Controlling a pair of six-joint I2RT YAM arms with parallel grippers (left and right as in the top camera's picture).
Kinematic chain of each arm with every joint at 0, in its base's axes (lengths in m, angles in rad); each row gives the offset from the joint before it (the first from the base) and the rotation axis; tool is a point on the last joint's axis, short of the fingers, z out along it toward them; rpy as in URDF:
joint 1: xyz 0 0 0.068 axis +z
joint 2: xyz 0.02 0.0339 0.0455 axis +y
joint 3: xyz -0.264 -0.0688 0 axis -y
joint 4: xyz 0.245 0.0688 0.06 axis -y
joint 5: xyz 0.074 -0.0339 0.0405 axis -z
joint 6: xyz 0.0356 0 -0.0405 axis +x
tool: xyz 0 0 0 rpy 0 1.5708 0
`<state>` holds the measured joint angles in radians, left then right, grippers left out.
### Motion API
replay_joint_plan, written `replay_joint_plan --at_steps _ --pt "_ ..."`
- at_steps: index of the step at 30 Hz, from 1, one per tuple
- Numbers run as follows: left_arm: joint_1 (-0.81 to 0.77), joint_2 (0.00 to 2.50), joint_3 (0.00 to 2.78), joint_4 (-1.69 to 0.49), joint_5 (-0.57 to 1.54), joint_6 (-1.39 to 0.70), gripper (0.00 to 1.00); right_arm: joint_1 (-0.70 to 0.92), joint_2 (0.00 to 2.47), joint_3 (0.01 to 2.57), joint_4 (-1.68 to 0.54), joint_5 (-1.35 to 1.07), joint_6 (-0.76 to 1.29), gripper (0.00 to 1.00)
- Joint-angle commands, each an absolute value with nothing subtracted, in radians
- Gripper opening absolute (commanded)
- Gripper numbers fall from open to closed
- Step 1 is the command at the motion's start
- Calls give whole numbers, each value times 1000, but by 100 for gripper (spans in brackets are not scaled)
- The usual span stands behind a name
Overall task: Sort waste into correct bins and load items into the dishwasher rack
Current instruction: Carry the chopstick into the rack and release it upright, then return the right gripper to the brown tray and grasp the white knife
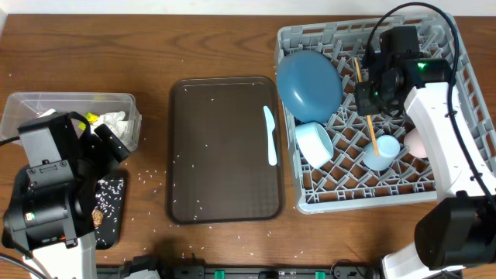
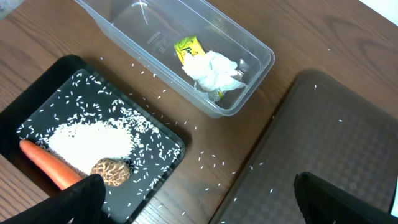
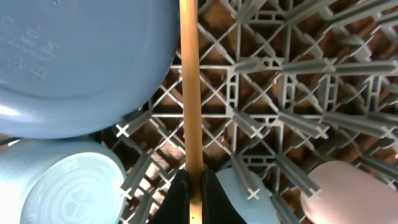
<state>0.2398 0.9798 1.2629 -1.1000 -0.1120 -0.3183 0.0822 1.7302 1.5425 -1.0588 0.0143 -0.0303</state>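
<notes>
My right gripper (image 3: 195,186) is shut on the wooden chopstick (image 3: 190,87) and holds it over the grey dishwasher rack (image 1: 457,54); the chopstick also shows in the overhead view (image 1: 366,116). In the rack are the blue plate (image 1: 308,84), white bowl (image 1: 313,143), light blue cup (image 1: 382,152) and pink cup (image 1: 413,142). The pale blue knife (image 1: 270,136) lies on the brown serving tray (image 1: 225,147). My left gripper (image 2: 199,199) is open and empty above the table. The black tray (image 2: 155,168) holds the carrot (image 2: 46,163), brown lump (image 2: 111,172) and rice (image 2: 90,140). The clear tub (image 2: 249,43) holds crumpled paper (image 2: 214,70) and a yellow-green wrapper (image 2: 188,46).
Loose rice grains (image 2: 211,163) are scattered on the wooden table and on the brown serving tray (image 2: 336,137). The rack fills the right side of the table; the clear tub (image 1: 15,108) and black tray (image 1: 112,225) sit at the left edge.
</notes>
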Motion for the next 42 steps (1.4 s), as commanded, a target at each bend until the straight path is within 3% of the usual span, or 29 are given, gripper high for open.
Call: replay_joint_plan --at_steps 1,11,14,18,26,36,42 --pt "244 980 1272 -1103 -124 -331 98 75 1766 1542 -1046 79 -32 1" --pt "244 980 1272 -1103 -124 -331 98 73 1860 1542 -1000 93 4 2" --pt "244 980 1272 -1103 -124 -331 98 73 1859 1543 -994 86 3 43" --pt "244 980 1272 -1103 -124 -331 98 79 1839 1565 -1006 15 3 56" --pt "244 980 1272 -1103 -124 -331 98 220 1703 1610 -995 -239 4 53" --pt "244 980 1272 -1103 -124 -331 98 627 1787 1606 -990 21 313 44" --pt "244 980 1272 -1103 -124 -331 98 746 1944 1606 -967 88 489 38"
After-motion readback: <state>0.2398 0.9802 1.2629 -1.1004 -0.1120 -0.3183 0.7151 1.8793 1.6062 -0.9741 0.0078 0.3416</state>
